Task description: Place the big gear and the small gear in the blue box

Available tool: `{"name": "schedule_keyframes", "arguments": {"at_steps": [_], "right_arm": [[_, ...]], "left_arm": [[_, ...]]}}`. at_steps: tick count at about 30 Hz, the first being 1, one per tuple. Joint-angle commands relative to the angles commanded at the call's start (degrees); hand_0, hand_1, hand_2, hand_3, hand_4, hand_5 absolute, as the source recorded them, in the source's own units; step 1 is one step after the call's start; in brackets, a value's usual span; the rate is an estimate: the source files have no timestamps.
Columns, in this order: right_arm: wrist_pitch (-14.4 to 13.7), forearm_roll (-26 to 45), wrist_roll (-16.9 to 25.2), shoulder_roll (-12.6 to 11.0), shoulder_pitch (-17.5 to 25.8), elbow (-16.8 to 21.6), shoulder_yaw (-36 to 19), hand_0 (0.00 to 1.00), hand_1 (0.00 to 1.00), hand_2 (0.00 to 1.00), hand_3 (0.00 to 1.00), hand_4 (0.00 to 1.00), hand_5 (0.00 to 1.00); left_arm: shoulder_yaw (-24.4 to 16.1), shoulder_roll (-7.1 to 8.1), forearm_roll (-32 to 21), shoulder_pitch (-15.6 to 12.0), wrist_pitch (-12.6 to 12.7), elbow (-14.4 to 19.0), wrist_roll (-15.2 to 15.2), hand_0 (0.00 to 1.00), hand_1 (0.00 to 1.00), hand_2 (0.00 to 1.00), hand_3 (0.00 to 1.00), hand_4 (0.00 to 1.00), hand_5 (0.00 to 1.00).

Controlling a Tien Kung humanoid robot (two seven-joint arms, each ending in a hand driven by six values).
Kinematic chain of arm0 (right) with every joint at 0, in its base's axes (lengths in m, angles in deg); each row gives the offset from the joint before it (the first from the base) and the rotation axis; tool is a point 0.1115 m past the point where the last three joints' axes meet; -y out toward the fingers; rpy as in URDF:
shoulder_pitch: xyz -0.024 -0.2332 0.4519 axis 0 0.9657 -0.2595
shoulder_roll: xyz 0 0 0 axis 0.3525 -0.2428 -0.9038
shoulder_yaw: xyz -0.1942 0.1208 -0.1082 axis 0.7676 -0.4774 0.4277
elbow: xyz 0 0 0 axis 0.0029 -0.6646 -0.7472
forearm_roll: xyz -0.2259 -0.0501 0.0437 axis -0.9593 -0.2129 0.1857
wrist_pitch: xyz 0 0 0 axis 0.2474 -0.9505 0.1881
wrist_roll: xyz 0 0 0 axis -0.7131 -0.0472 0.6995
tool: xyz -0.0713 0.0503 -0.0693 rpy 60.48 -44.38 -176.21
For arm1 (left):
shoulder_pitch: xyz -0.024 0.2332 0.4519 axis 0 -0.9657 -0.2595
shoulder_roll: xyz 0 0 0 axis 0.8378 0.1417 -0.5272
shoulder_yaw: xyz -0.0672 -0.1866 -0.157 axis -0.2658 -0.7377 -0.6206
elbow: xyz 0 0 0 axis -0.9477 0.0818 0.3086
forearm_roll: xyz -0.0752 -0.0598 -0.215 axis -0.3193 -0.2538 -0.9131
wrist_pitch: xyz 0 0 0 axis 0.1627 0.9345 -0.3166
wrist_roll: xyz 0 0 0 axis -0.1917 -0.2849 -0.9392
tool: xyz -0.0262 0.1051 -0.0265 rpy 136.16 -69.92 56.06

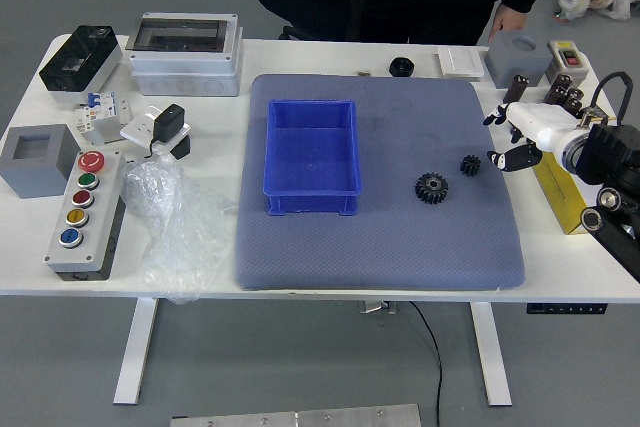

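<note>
I hold my right hand [550, 129] open at the grey mat's [390, 257] right edge. Near it lie the small gear [470, 164] and big gear [432, 188] — black, round, toothed — outside the rectangular blue box [312, 203] by the left edge.

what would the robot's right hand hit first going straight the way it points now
Probably the small gear, just ahead of the right hand, though its height is unclear and it might pass above.
</note>
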Motion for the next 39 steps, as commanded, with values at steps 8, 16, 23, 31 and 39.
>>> {"name": "schedule_keyframes", "arguments": {"at_steps": [8,16,23,31,39], "right_arm": [[-1.0,0.4,0.9,0.7,-1.1,-2.1,1.2,0.525,0.558,0.792,0.805,0.648,0.154],[-1.9,1.4,1.8,1.6,-2.2,-4.8,2.8,0.524,0.548,0.784,0.787,0.642,0.133],[-2.5,3.3,2.8,2.9,-3.8,-8.4,5.3,0.522,0.546,0.782,0.798,0.638,0.12],[-2.8,5.5,3.6,4.1,-5.5,-12.4,7.4,0.523,0.546,0.783,0.8,0.64,0.116],[-3.0,7.0,4.2,4.5,-6.5,-15.1,8.5,0.538,0.553,0.799,0.816,0.645,0.106]], "left_arm": [[0.0,-0.17,0.1,0.1,0.0,0.0,0.0,0.86,0.833,0.836,0.796,0.6,0.374],[0.3,-0.5,-0.1,0.2,0.0,0.0,0.0,0.861,0.834,0.833,0.792,0.6,0.374],[0.6,-0.73,-0.1,0.3,0.0,0.1,0.0,0.861,0.833,0.833,0.791,0.6,0.374],[1.0,-0.86,-0.2,0.5,0.0,0.0,0.0,0.862,0.833,0.833,0.789,0.599,0.375],[1.5,-1.12,-0.3,0.5,0.0,0.0,0.0,0.862,0.832,0.833,0.788,0.599,0.374]]}}
